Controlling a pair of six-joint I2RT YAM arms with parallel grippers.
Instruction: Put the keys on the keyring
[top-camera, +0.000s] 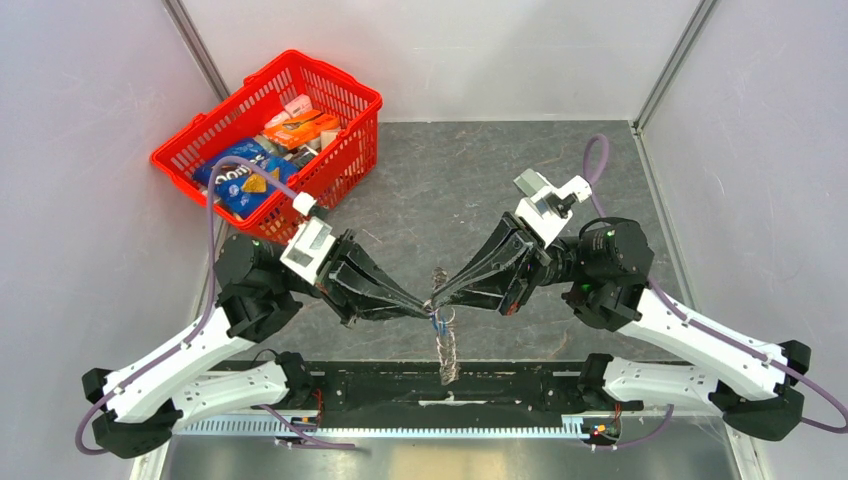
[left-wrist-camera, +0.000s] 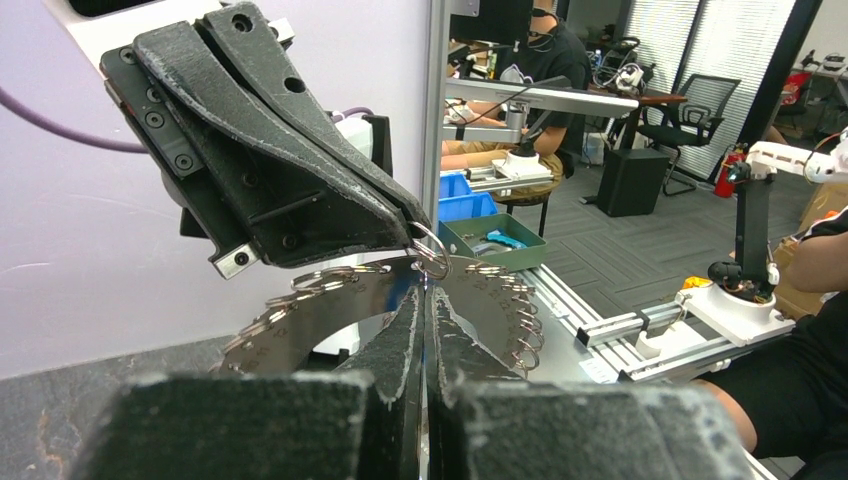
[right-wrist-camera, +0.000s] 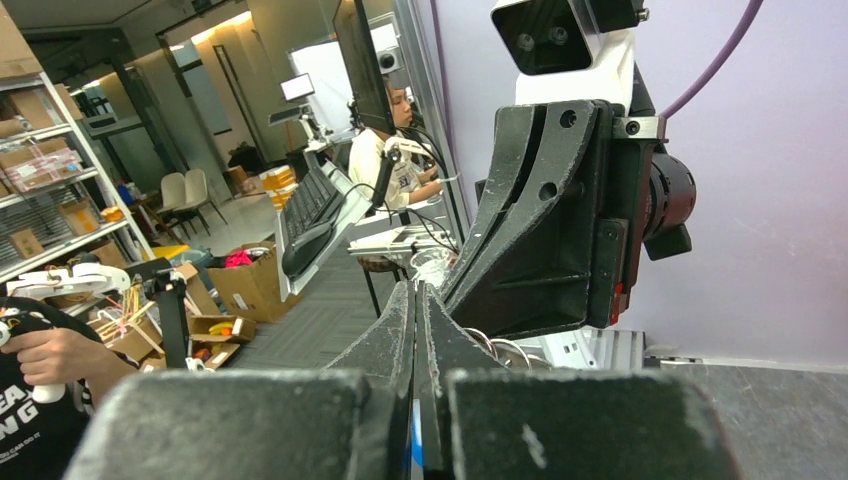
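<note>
Where your two arms meet tip to tip over the table's (top-camera: 430, 190) near edge, your left gripper (top-camera: 418, 311) is pinched together on the top of a round metal disc edged with small rings, which hangs beneath it. Your right gripper (top-camera: 441, 297) is clamped on a small ring (left-wrist-camera: 432, 250) just above that disc.
</note>
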